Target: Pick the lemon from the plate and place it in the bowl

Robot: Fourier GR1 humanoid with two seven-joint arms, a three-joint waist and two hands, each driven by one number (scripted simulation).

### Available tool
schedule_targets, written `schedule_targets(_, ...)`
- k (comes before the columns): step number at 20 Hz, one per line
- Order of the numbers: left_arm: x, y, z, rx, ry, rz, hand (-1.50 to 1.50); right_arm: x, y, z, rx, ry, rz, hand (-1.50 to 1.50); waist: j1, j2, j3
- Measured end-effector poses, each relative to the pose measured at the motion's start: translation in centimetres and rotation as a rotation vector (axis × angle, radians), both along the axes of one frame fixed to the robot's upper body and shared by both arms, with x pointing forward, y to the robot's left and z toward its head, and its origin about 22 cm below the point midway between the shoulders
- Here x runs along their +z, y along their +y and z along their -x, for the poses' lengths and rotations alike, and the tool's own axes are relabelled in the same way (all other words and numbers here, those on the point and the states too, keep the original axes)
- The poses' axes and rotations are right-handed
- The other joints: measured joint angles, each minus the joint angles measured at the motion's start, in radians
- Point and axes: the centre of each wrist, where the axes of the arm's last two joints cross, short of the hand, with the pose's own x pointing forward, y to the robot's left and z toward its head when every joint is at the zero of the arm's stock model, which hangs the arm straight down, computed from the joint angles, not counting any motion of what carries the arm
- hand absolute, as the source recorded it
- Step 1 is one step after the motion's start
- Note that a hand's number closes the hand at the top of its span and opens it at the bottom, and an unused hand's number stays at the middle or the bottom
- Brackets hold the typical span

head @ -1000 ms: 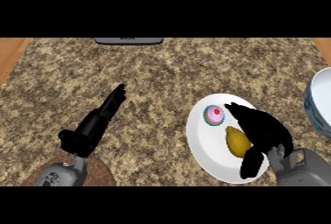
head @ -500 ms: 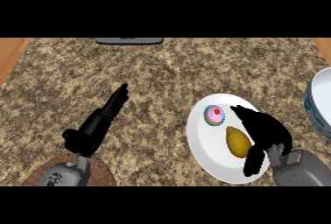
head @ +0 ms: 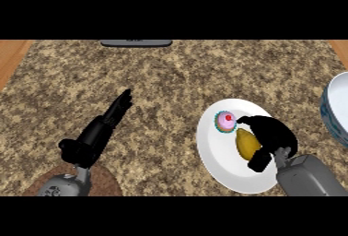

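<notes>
A yellow lemon (head: 245,143) lies on the white plate (head: 217,156) at the lower right of the head view. My right hand (head: 275,136) sits against the lemon's right side. Its fingers arch over the lemon's far end and its thumb (head: 261,161) presses the near end, so the hand is curled round the fruit. The lemon still rests on the plate. The white and blue bowl (head: 336,115) shows partly at the right edge, apart from the plate. My left hand (head: 102,131) lies on the counter at the left, fingers straight and holding nothing.
A small pink cupcake (head: 226,121) stands on the plate just beyond the lemon, close to my right fingertips. A dark flat object (head: 136,43) lies at the counter's far edge. Wooden surface (head: 10,55) borders the speckled counter on the left.
My right hand has drawn slightly nearer and its thumb has closed up against the lemon's near end. The left hand and the lemon have shifted slightly.
</notes>
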Motion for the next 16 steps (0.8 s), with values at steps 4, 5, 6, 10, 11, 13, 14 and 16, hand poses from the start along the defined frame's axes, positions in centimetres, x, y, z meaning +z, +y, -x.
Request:
schedule_targets(4,-0.2,0.4,-0.3,0.005,0.004,0.001,0.0,-0.9,-0.1,-0.4,0.039,-0.068,-0.017,1.5,0.0,-0.001,-0.001)
schedule_targets(5,0.1,1.0,-0.2,0.006,0.002,0.003,0.0,-1.1,-0.4,-0.4,0.046,-0.078,-0.018,1.5,0.001,-0.001,-0.001)
schedule_targets(6,0.0,0.7,0.0,0.005,0.004,0.005,0.0,-0.7,-0.7,-0.7,0.047,-0.092,-0.019,1.5,0.0,-0.001,0.0)
schedule_targets(10,-0.7,0.1,-1.0,0.006,-0.001,0.0,0.0,-1.3,-0.4,-0.8,0.053,-0.133,-0.023,1.5,-0.002,0.0,0.0)
schedule_targets(11,-0.9,-0.2,-0.9,0.006,-0.001,-0.001,0.0,-1.1,-0.2,-0.9,0.053,-0.142,-0.021,1.5,-0.002,0.0,0.0)
schedule_targets(13,-0.6,0.3,-0.4,0.005,0.0,-0.002,0.0,-0.9,-0.2,-1.1,0.051,-0.159,-0.018,1.5,-0.001,0.0,0.0)
schedule_targets(14,-0.5,0.5,-0.5,0.007,0.002,0.003,0.0,-0.6,-0.8,-0.9,0.058,-0.169,-0.013,1.5,-0.002,0.0,0.0)
schedule_targets(16,-0.7,0.1,-0.5,0.008,0.001,0.003,0.0,-0.4,-1.5,0.6,0.101,-0.181,-0.013,1.5,-0.007,-0.001,0.0)
